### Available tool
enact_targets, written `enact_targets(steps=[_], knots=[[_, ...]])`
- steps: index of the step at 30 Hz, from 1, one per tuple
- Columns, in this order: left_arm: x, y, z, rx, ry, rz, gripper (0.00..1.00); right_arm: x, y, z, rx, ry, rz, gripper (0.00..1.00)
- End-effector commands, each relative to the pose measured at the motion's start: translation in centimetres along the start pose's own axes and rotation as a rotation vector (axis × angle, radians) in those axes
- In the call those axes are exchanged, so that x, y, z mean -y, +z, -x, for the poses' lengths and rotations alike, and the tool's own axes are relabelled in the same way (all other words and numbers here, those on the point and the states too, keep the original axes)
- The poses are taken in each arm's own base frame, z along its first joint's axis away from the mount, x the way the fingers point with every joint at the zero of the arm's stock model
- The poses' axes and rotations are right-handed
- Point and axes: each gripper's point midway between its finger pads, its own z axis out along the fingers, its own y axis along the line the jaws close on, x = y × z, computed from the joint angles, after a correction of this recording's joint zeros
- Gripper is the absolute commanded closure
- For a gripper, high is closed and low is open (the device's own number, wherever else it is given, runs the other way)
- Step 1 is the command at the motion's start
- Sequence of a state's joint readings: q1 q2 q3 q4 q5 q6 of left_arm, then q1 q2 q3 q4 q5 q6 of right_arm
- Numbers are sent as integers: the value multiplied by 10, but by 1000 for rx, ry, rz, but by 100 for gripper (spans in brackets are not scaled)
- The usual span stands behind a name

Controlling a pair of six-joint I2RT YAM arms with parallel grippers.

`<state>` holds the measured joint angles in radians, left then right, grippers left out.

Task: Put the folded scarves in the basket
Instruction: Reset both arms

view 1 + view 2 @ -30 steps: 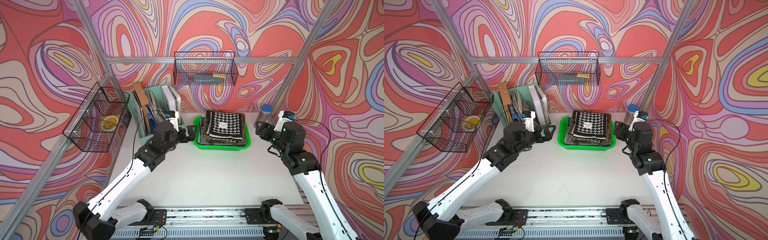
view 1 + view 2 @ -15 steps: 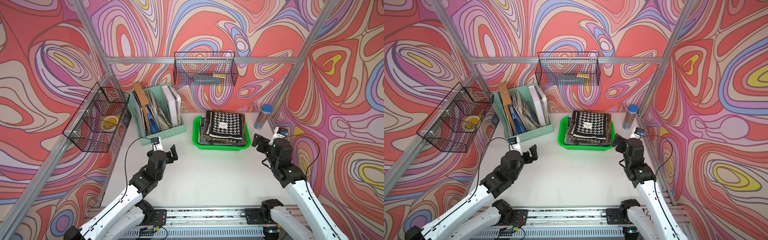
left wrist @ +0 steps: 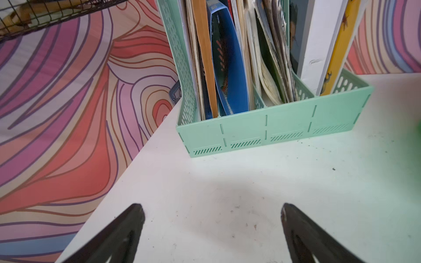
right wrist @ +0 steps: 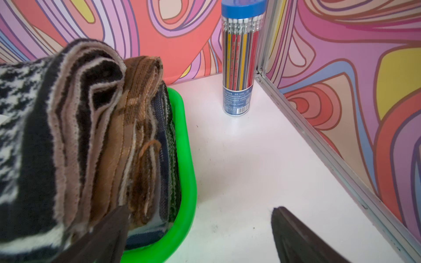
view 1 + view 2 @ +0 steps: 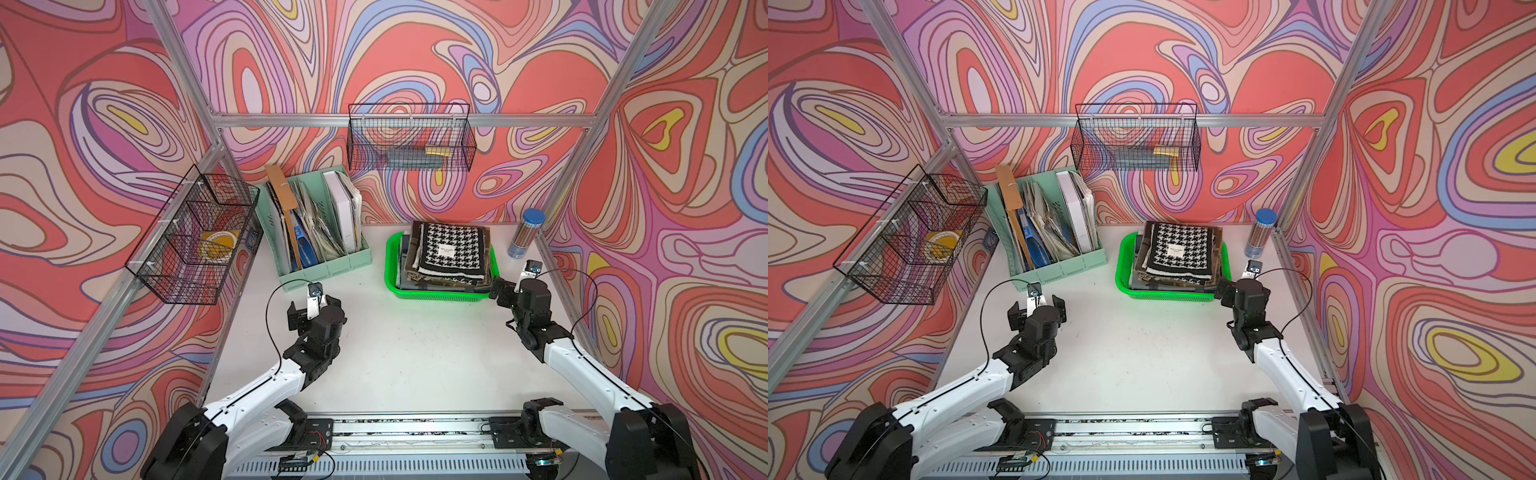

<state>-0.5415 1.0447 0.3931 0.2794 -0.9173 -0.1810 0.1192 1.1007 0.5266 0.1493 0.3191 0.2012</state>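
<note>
- Left gripper (image 3: pixel 211 210): jaws spread wide, holding nothing, over the bare table (image 5: pixel 415 353), facing the file organiser.
- Right gripper (image 4: pixel 200 211): jaws spread wide, holding nothing, at the basket's near right corner.
- Basket (image 5: pixel 440 294): green, filled with stacked folded cloths. The houndstooth folded scarf (image 5: pixel 451 249) lies on top.
- File organiser (image 5: pixel 328 270): mint, left of the basket.
- Pencil tube (image 5: pixel 525 235): upright, far right corner.
- Wire basket (image 5: pixel 409 141): on the back wall.

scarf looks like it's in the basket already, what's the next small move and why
Probably ease the right end effector away from the green basket: the houndstooth scarf lies atop the stack inside it, and both that and the left end effector are open, empty.
</note>
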Motion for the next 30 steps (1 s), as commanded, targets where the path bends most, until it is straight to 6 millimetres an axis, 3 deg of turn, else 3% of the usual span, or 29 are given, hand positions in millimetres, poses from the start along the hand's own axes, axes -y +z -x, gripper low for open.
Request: enact_targets(steps=[1,5,11,15,18,25,30], knots=[[-7,6,23,63,24,66,1,10,4,8,78,-49,-63,2],[-10,21,12,37,43,82,1,17,8,-3,97,-57,-98,2],[-27,45,-23,12,-50,119,1,20,15,-22,102,-53,-104,2],[-21,52,-21,6,9,96,1,25,22,-31,105,-52,-133,2],[-11,61,-16,23,39,79,1,17,28,-33,87,-68,-102,2],[5,71,-8,84,91,34,1,19,25,-25,161,-45,-107,2],[-3,70,-12,184,28,14,1,15,27,-24,183,-50,-84,3]])
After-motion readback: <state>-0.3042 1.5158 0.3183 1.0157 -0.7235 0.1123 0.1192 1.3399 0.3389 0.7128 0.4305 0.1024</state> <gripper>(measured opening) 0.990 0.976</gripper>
